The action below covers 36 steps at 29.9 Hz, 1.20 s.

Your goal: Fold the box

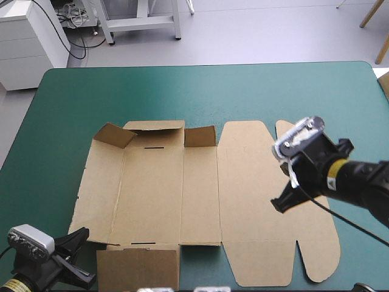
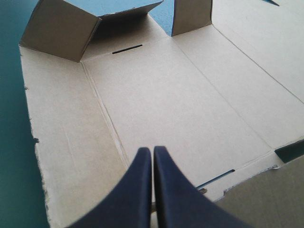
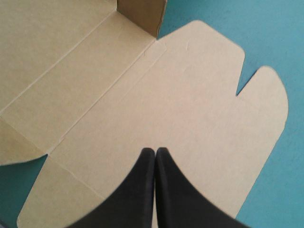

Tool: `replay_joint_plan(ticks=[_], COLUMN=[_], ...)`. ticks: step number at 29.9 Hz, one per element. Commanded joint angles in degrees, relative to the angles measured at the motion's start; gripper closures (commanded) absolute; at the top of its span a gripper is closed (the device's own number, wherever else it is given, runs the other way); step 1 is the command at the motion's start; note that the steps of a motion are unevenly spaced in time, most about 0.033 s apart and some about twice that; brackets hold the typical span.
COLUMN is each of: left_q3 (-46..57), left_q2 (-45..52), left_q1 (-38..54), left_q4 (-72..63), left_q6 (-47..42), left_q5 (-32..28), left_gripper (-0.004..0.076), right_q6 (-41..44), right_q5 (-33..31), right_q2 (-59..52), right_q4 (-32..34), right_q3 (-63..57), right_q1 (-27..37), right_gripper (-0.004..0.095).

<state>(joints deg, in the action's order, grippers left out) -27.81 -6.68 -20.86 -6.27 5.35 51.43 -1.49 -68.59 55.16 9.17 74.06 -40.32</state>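
The brown box (image 1: 200,188) lies as a cut sheet on the teal-green cover, mostly flat. Along its far edge three small flaps (image 1: 154,126) stand raised; in the left wrist view all three of these flaps (image 2: 59,28) rise ahead of the fingers. My left gripper (image 1: 82,234) is shut, at the sheet's near left corner, its tip (image 2: 153,149) over the left panels (image 2: 156,95). My right gripper (image 1: 279,207) is shut too and hangs over the sheet's right part. Its tip (image 3: 155,149) points at the big rounded lid panel (image 3: 166,109), with one raised flap (image 3: 137,14) farther ahead.
Bare teal-green cover (image 1: 200,91) stretches from the sheet to the table's far edge and shows at both sides. A flat near flap (image 1: 138,267) of the sheet reaches the table's front edge.
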Motion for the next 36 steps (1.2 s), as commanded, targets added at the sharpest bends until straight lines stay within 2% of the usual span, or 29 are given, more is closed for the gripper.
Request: replay_joint_plan(ticks=[1, 11, 20, 24, 26, 29, 31, 36], left_q3=[-1.16, -1.16, -1.16, -1.16, -1.16, -1.16, -1.16, -1.16], left_q2=[-0.99, -0.99, -0.99, -0.99, -0.99, -0.99, -0.99, -0.99], left_q1=[-0.35, -0.35, -0.35, -0.35, -0.35, -0.35, -0.35, -0.35], left_q4=[-0.8, -1.99, -2.08, -2.08, -2.08, -2.08, -2.08, -2.61], left_q6=[-0.16, -0.16, -0.16, -0.16, -0.16, -0.16, -0.16, -0.48], left_q5=[-4.14, -4.14, -4.14, -4.14, -4.14, -4.14, -4.14, -4.36], left_gripper=[0.0731, 0.0731, 0.0717, 0.0601, 0.0506, 0.0322, 0.0243, 0.0243], right_q6=[3.14, 9.8, 12.59, 12.59, 12.59, 12.59, 12.59, 12.59], right_q5=[5.15, 15.82, 17.94, 17.8, 17.8, 17.8, 17.8, 17.8], right_q2=[-8.63, -30.37, -42.66, -44.07, -44.06, -44.06, -44.06, -44.06], right_q4=[0.91, 0.82, 0.77, 0.63, 0.63, 0.63, 0.63, 0.63], right_q3=[-8.88, -33.97, -44.55, -44.67, -44.67, -44.67, -44.67, -44.67], right_q1=[0.31, 0.31, 0.31, 0.31, 0.31, 0.31, 0.31, 0.31], right_gripper=[0.0926, 0.0926, 0.0926, 0.0926, 0.0926, 0.0926, 0.0926, 0.0926])
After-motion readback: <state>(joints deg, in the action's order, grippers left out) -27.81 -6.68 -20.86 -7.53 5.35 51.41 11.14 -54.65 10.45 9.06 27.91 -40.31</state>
